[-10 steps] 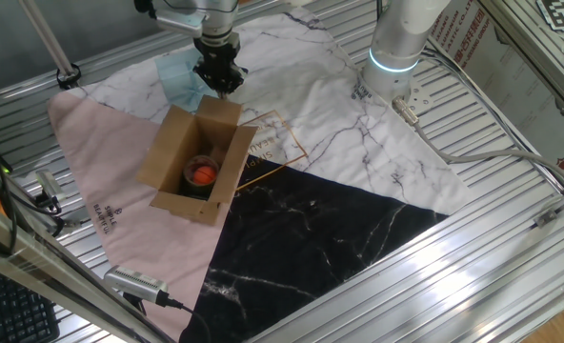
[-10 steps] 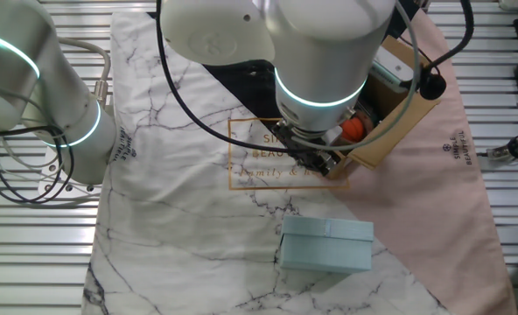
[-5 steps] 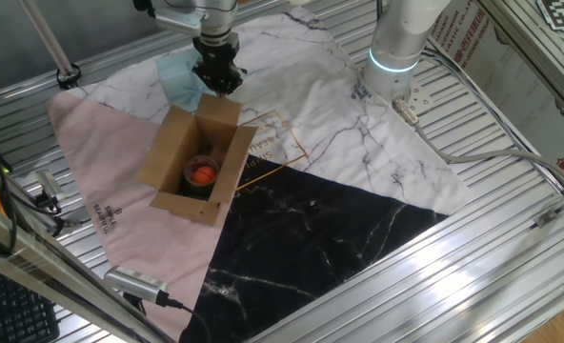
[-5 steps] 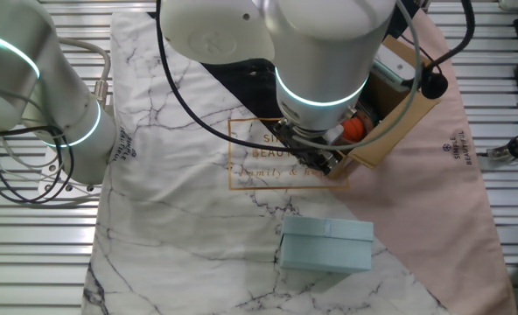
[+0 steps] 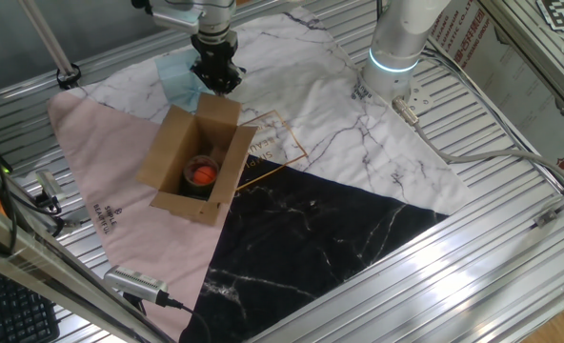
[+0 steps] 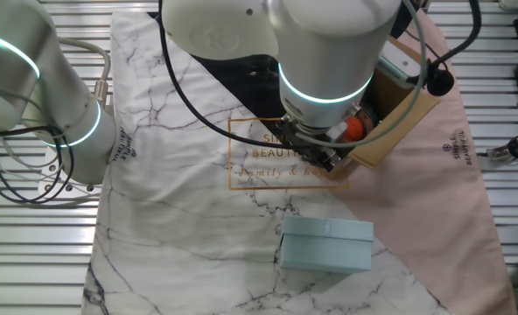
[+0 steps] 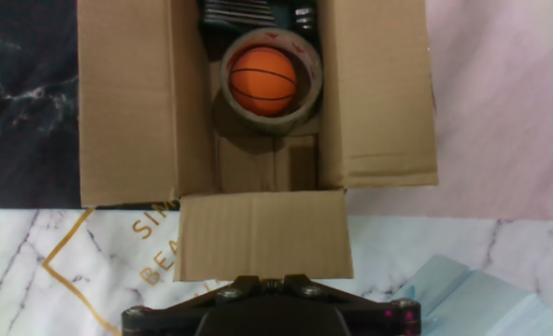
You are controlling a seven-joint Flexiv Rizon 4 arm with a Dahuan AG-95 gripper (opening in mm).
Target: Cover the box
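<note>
The brown cardboard box (image 5: 171, 152) stands open on the pink and marble cloth, its flaps spread. Inside lies an orange ball (image 7: 263, 79) within a tape roll (image 7: 302, 105), with a dark object beyond it. The box also shows in the hand view (image 7: 127, 103) and in the other fixed view (image 6: 399, 114). My gripper (image 5: 217, 86) is shut and empty, just over the outer edge of the box's far flap (image 5: 221, 111). In the hand view the gripper (image 7: 267, 280) sits at the near edge of that flap (image 7: 262, 233). In the other fixed view the arm hides most of the box.
A pale blue box (image 6: 326, 245) lies on the marble cloth beside the carton, also seen behind the gripper (image 5: 179, 81). The robot base (image 5: 396, 48) stands at the back right. Cables and metal tools lie on the slatted table at the left.
The gripper has risen slightly above the far flap. The box and its contents have not moved.
</note>
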